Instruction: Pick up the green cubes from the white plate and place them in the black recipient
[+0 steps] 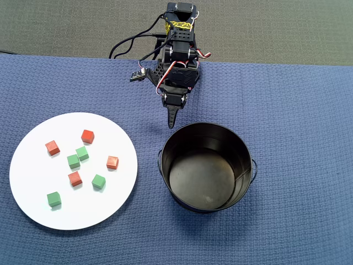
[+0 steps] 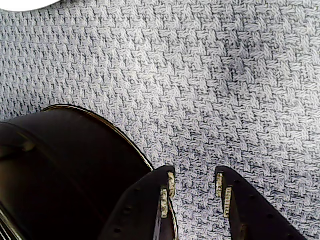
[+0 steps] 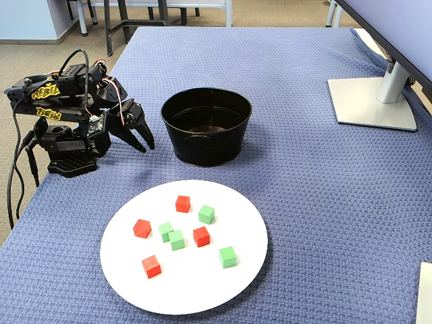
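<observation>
Hovering beside the black bucket (image 1: 207, 168), my gripper (image 2: 195, 187) is holding nothing, fingers slightly apart. All four green cubes (image 3: 206, 214) are sitting on the white plate (image 3: 196, 290).

White plate (image 2: 22, 4) mostly off-frame in the wrist view.

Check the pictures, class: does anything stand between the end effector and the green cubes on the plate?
Nothing visible does. The end effector hangs over bare blue cloth beside the bucket. The green cubes lie open on the plate, mixed with red cubes, two greens touching.
</observation>
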You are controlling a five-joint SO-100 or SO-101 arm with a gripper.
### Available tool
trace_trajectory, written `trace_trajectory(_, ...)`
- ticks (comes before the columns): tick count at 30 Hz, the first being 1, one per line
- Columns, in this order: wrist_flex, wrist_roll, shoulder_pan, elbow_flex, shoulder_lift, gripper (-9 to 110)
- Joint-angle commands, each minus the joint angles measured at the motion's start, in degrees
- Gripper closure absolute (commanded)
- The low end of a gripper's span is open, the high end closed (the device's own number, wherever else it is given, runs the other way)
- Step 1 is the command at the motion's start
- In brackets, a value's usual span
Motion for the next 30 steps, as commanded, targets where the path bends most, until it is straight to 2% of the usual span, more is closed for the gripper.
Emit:
trace_trajectory(1,-2.02,-9.67,-0.79,-2.02,-0.97,99)
trace_trajectory(17,-4.66,-11.87,1.23,-7.12,-7.47,96)
trace_trajectory(25,9.93,-20.21,2.99,-24.52,-10.9,90)
trace_trajectory(30,12.13,-34.8,6.24,-30.76,-15.38,88)
